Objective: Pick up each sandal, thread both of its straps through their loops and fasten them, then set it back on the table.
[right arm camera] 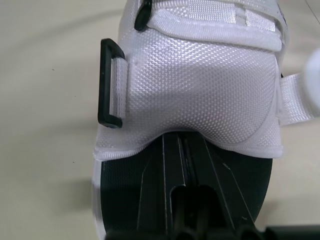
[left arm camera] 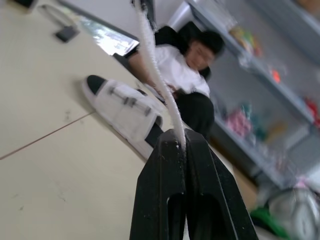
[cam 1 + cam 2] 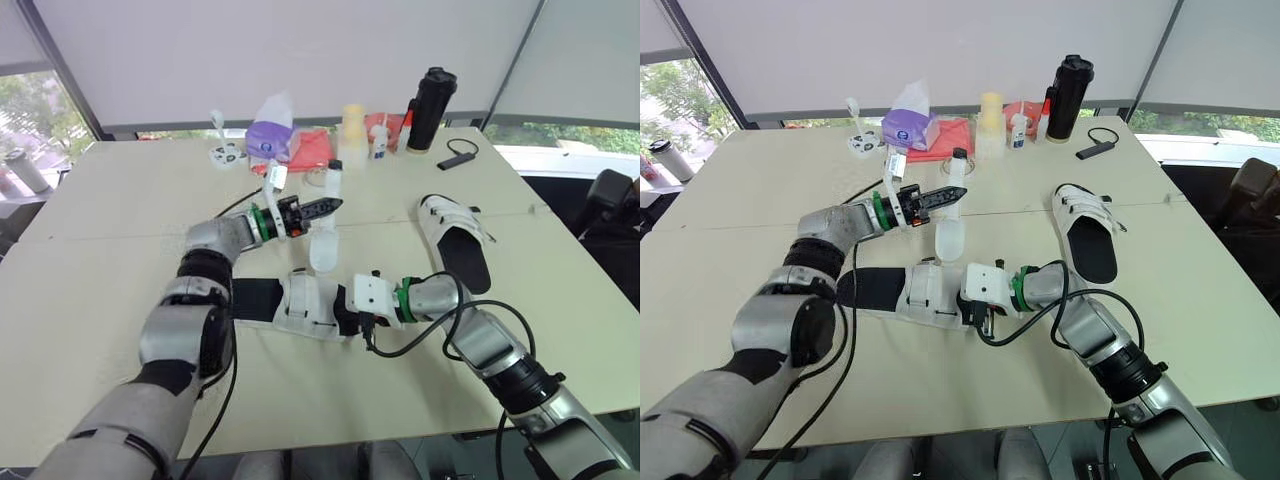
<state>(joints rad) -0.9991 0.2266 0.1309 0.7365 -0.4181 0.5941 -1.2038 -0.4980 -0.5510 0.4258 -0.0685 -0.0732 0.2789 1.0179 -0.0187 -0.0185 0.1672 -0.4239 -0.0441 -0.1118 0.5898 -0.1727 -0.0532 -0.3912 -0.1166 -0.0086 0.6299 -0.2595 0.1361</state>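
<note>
Above the near sandal, left gripper is clamped on its strap — right gripper's state unclear.

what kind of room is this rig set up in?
Probably an office or lab meeting room: a large pale table, drawn roller blinds behind it, cluttered shelving, and a person seated past the table's edge.

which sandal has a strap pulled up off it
The near sandal in front of the robot: the left gripper is shut on its white strap, held up. The sandal farther right lies flat, nothing touching it.
</note>
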